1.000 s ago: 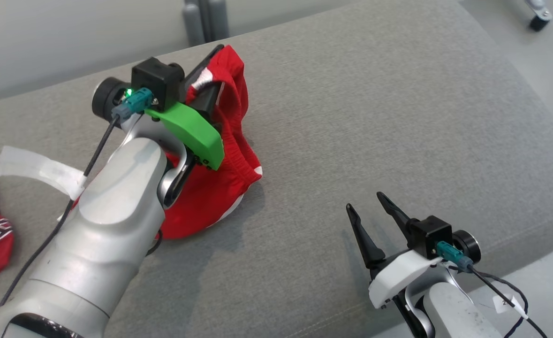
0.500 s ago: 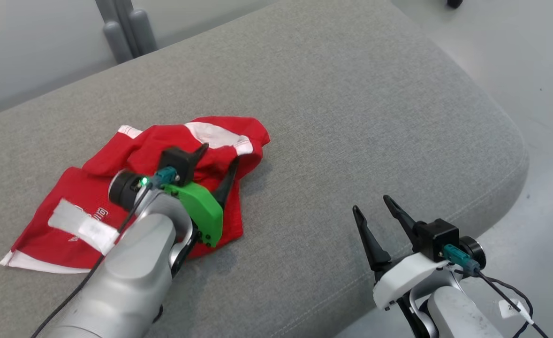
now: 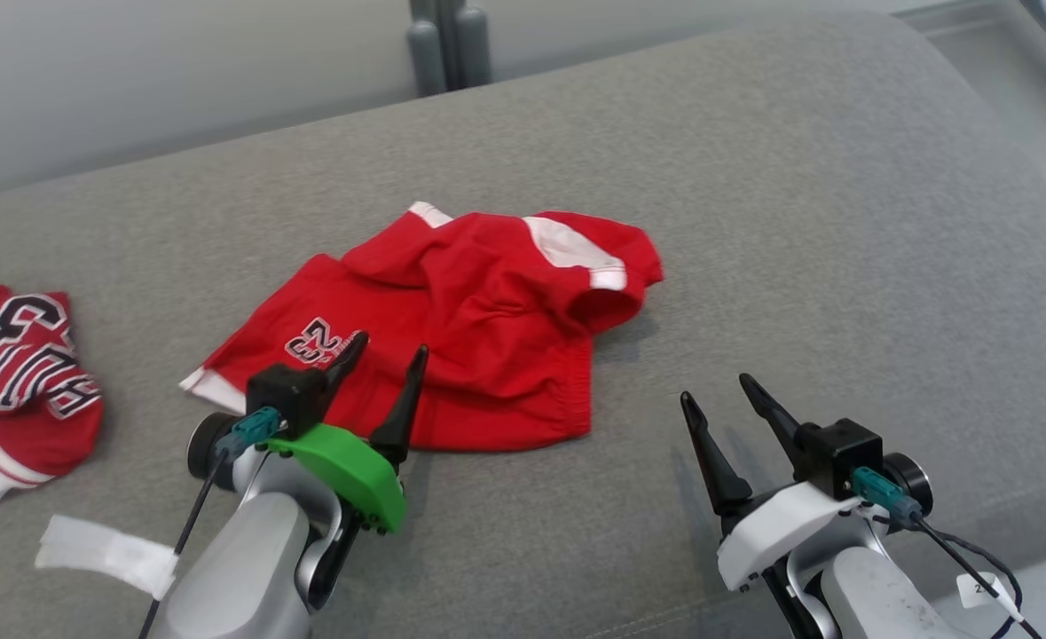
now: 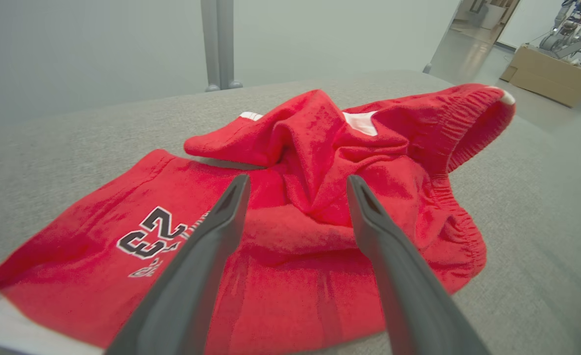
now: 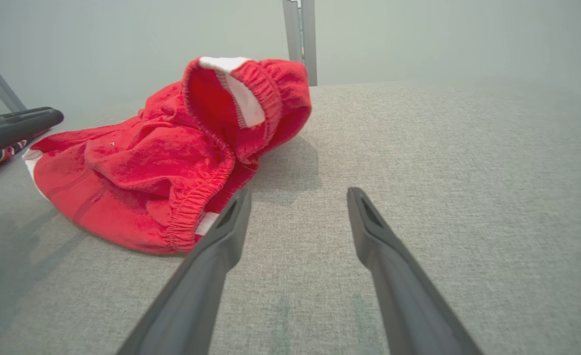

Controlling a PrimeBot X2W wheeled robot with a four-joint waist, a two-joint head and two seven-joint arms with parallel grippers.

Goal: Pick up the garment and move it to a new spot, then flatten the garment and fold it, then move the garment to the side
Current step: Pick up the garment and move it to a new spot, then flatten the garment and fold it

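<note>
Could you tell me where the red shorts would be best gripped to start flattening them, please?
Probably the elastic waistband of the red shorts: it stands up off the cushion as an open loop at their right end, so a finger could slip inside. Come from the right with the open right gripper, which is nearest.

The red garment (image 3: 487, 355), shorts with white trim and a black-and-white 23, lies rumpled on the grey cushion (image 3: 798, 222), one leg flat, the elastic waistband bunched up.
</note>
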